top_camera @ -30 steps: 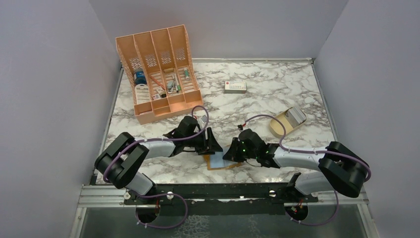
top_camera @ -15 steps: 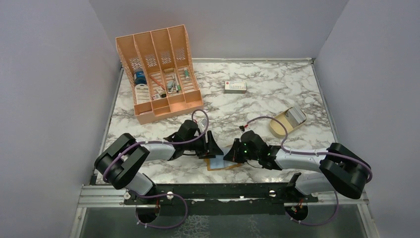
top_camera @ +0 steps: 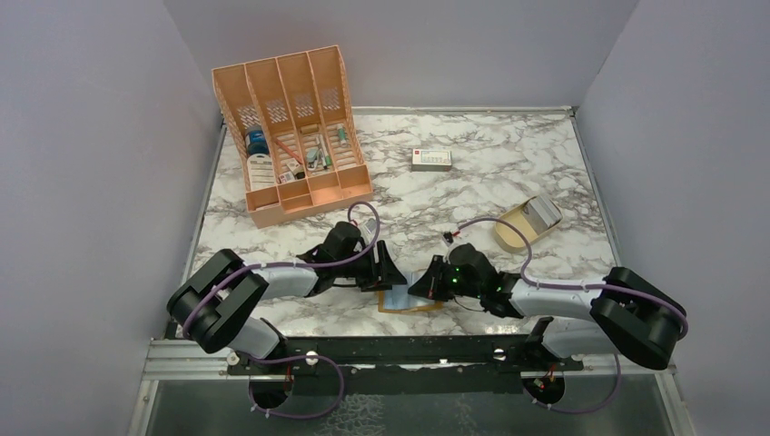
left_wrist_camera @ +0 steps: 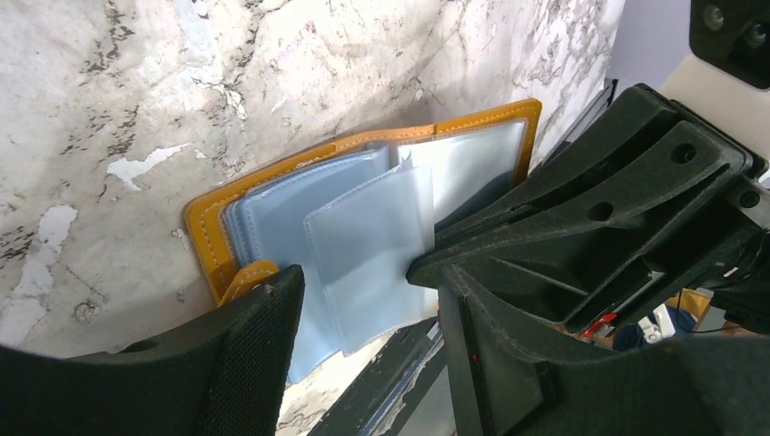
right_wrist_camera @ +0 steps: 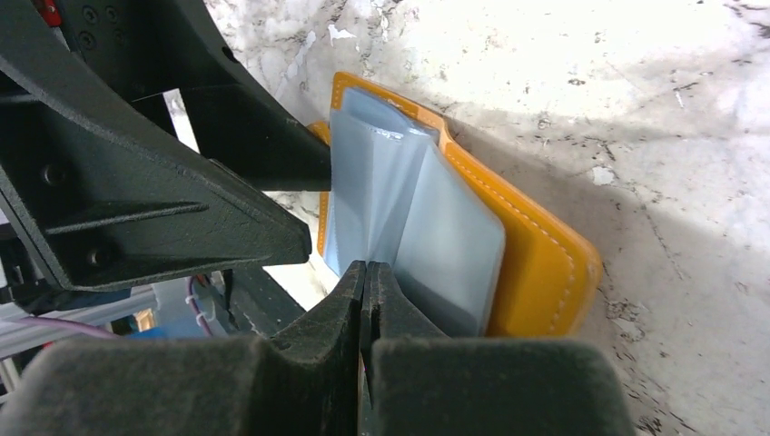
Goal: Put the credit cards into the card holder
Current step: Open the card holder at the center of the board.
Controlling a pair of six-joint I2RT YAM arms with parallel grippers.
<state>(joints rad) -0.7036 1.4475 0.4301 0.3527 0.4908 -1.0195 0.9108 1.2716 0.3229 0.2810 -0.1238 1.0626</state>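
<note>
Pinning the card holder (top_camera: 406,301) open at lower centre of the surface (top_camera: 472,182) with left jaws spread astride it, right jaws clenched at a sleeve (right_wrist_camera: 449,245) edge (probably baring a pocket)

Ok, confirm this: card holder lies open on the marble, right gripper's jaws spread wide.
Not quite. The card holder lies open on the marble, but the right gripper is shut, jaws pressed together; the right wrist view shows it.
</note>
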